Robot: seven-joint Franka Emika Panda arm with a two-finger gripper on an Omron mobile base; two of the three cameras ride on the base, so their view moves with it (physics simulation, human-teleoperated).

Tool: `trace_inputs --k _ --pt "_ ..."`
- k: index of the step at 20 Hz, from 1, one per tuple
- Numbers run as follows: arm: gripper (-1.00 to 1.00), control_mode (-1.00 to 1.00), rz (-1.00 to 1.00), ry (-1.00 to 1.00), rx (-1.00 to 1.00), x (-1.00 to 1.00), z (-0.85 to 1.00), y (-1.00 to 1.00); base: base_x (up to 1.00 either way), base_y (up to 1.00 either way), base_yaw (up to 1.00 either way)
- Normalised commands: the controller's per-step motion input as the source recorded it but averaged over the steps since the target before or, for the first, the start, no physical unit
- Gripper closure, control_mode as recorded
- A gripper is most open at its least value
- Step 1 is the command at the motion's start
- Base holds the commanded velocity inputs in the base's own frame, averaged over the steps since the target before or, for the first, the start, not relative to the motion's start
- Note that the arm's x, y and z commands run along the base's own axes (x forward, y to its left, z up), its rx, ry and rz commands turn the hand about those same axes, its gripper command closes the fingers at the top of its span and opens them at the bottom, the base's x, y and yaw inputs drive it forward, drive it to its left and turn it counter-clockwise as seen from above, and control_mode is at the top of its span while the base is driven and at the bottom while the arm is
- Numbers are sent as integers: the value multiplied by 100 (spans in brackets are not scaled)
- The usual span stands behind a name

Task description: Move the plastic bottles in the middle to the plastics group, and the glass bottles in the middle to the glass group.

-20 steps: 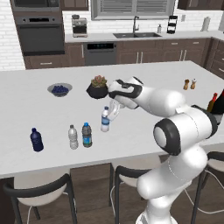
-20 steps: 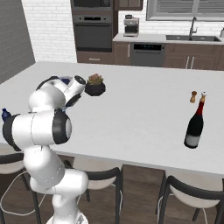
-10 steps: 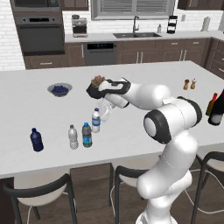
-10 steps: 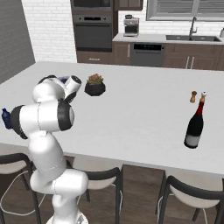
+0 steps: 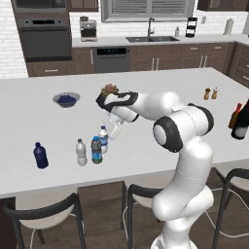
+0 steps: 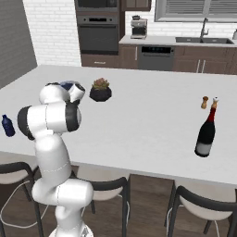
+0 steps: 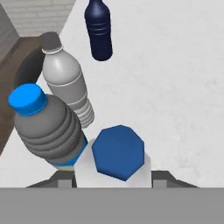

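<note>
My gripper (image 5: 111, 131) is shut on a clear plastic bottle (image 5: 103, 140) with a blue label, upright and low at the counter. In the hand view its blue cap (image 7: 118, 152) sits between my gripper (image 7: 114, 176). The darker plastic bottle (image 5: 96, 150) (image 7: 46, 127) stands close beside it. The plastics group is just left: a white-labelled clear bottle (image 5: 81, 152) (image 7: 65, 83) and a navy bottle (image 5: 41, 155) (image 7: 99, 30) (image 6: 7, 125). The dark glass bottle (image 6: 206, 132) (image 5: 241, 121) stands far right, by the slim red-brown bottle (image 5: 235, 115).
A bowl of blueberries (image 5: 66, 99) and a potted plant (image 5: 110, 90) (image 6: 100, 90) sit behind the arm. Salt and pepper shakers (image 5: 210, 93) (image 6: 209, 102) stand at the right. The counter's front edge (image 5: 58, 184) runs close below the bottles, with stools under it.
The arm has carried the clear plastic bottle leftward and toward the front edge, ending beside the darker water bottle. The other bottles have not moved.
</note>
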Motion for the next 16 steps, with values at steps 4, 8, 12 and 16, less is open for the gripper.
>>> trace_inputs --k 4,8,12,16 --pt "100 -100 6 0 -1 0 -49 15 0 0 0" --pt "100 -100 0 -6 -6 0 -15 0 0 0 0" --pt "100 -100 0 -7 -7 0 0 0 0 0 0" --pt "100 -100 0 -8 -2 0 0 0 0 0 0"
